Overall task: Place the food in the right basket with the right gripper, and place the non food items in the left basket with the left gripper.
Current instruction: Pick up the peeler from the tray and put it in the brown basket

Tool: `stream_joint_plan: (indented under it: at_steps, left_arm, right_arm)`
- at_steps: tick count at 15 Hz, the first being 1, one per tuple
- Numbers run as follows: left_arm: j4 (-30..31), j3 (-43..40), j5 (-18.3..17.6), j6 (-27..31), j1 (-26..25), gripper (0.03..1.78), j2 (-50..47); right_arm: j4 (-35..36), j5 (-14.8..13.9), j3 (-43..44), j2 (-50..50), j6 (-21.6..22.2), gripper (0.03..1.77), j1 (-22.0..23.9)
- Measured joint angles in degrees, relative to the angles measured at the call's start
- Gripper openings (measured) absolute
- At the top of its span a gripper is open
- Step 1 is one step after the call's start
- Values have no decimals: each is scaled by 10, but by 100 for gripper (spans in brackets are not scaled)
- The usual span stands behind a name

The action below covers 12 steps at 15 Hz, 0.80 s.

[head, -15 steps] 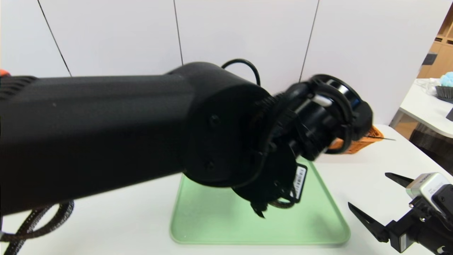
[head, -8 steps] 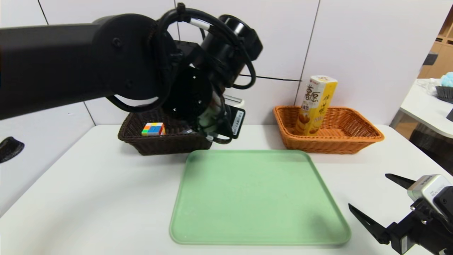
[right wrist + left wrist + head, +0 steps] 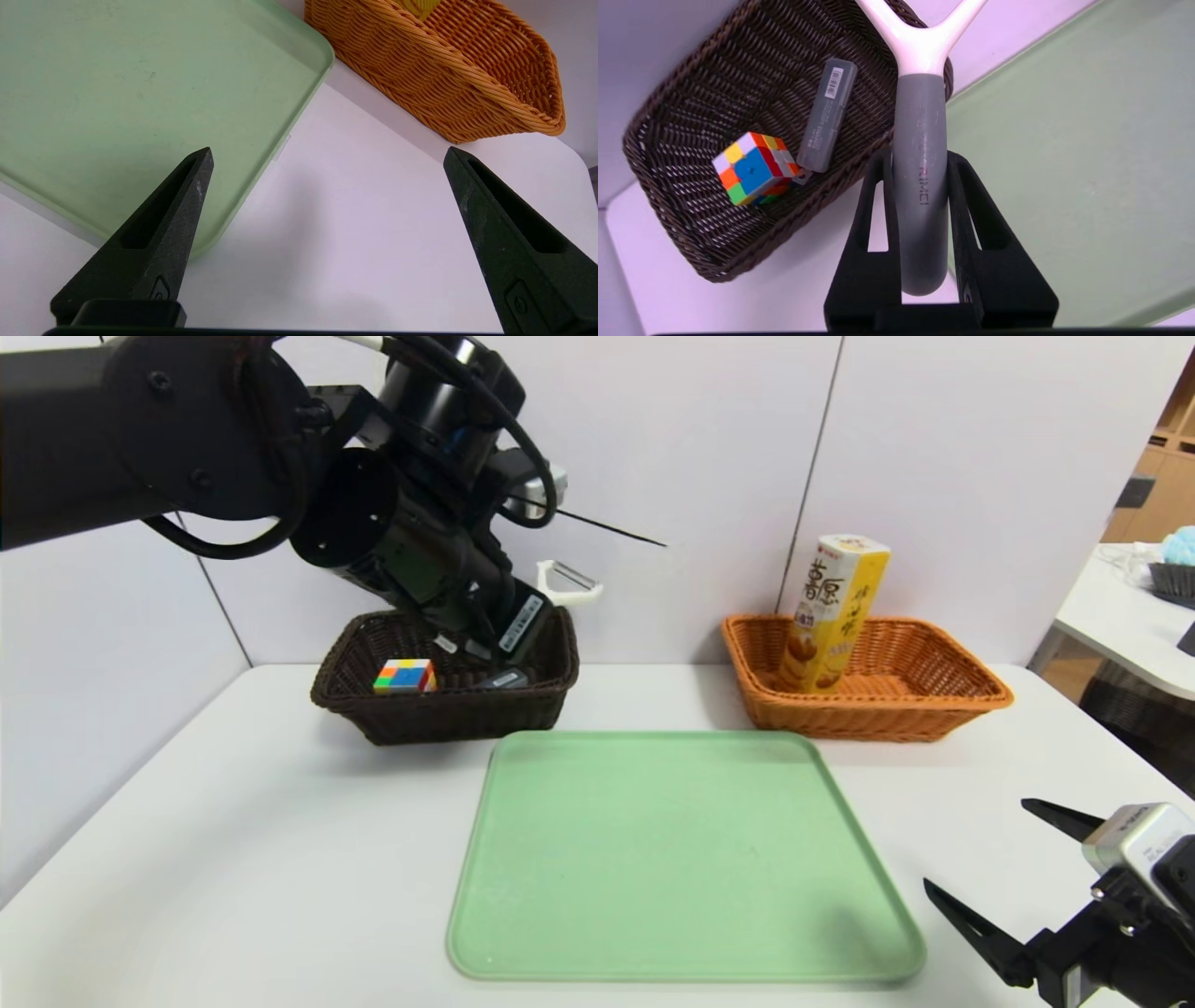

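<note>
Peeler (image 3: 920, 186) above dark basket's (image 3: 448, 709) near rim.

The left arm (image 3: 210, 439) is matte black, a thick smooth tube running into a big rounded joint cover (image 3: 201, 425) with dark screws set in its face. From there I can see glossy black cylinders, a disc dotted with small shiny screws, and a loose black cable (image 3: 224, 549) looping underneath. Another cable arches over the wrist, with a white band on it. A white barcode label (image 3: 520, 623) sits on a black block near the end. The right gripper (image 3: 974, 866) has long, tapering black fingers with slots cut through them, scuffed along their edges, and behind them a silver camera housing (image 3: 1136, 840) carries small dark lettering.
</note>
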<state>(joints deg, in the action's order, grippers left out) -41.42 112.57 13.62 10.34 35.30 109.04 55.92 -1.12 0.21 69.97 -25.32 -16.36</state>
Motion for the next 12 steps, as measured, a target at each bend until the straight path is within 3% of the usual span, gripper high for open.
stream_joint_plan:
  at_steps: [7,12]
  left_arm:
    - [-7,-7,-98,205,-89,34,-5]
    - [-8,-17,-143,287,-130,34,6]
  right_arm:
    - [0,3,3,1,0,170,0]
    - [0,3,6,1,-1,170,-1]
